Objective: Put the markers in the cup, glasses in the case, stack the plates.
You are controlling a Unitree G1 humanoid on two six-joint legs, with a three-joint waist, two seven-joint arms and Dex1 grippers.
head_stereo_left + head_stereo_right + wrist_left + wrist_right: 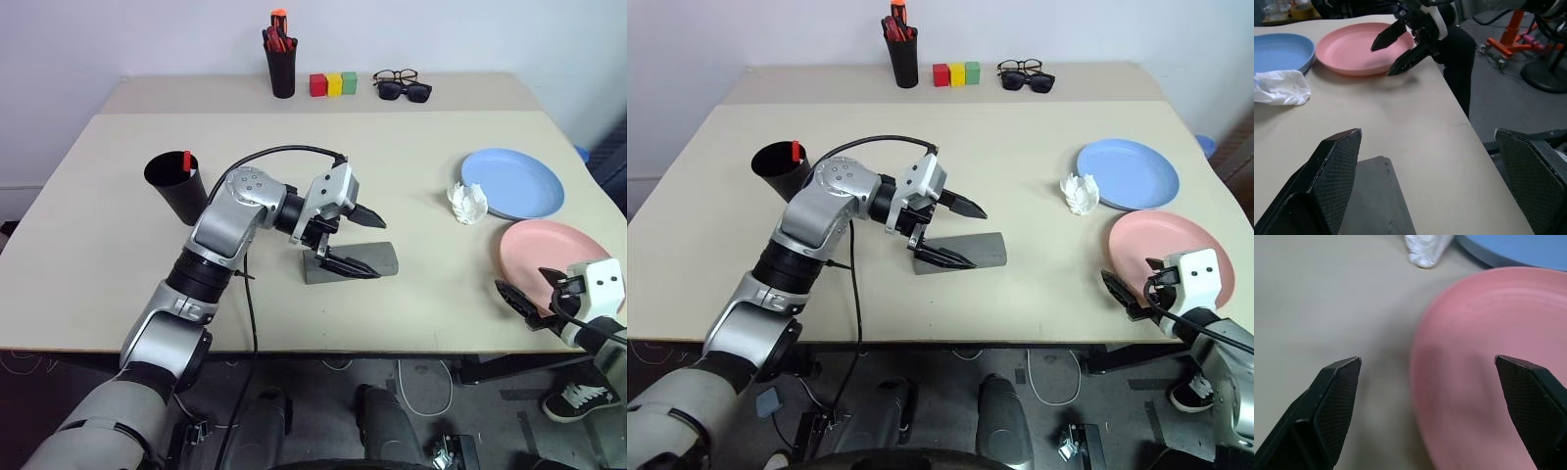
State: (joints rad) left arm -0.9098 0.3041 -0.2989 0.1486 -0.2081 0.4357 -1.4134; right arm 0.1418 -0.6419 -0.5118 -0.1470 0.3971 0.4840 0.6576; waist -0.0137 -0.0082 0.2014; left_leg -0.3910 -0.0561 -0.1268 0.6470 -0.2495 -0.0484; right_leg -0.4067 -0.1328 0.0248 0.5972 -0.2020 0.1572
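Observation:
The grey case (pixel 388 257) lies flat near the table's middle, its lid down. My left gripper (pixel 379 248) hovers just above it, open and empty, pointing toward the plates. The black cup (pixel 176 188) stands at the left with a red marker (pixel 186 161) upright inside. At the right lie the light blue plate (pixel 512 183) and, nearer, the pink plate (pixel 549 247), side by side. My right gripper (pixel 1426 361) is open, low over the pink plate's near left rim, nothing between its fingers. The glasses are on the back table.
A crumpled white tissue (pixel 467 203) lies beside the blue plate. On the back table stand a black pen holder (pixel 281 67) with red-orange pens, three coloured blocks (pixel 333 84), and two dark pairs of spectacles (pixel 402 85). The table's front edge is close under the right gripper.

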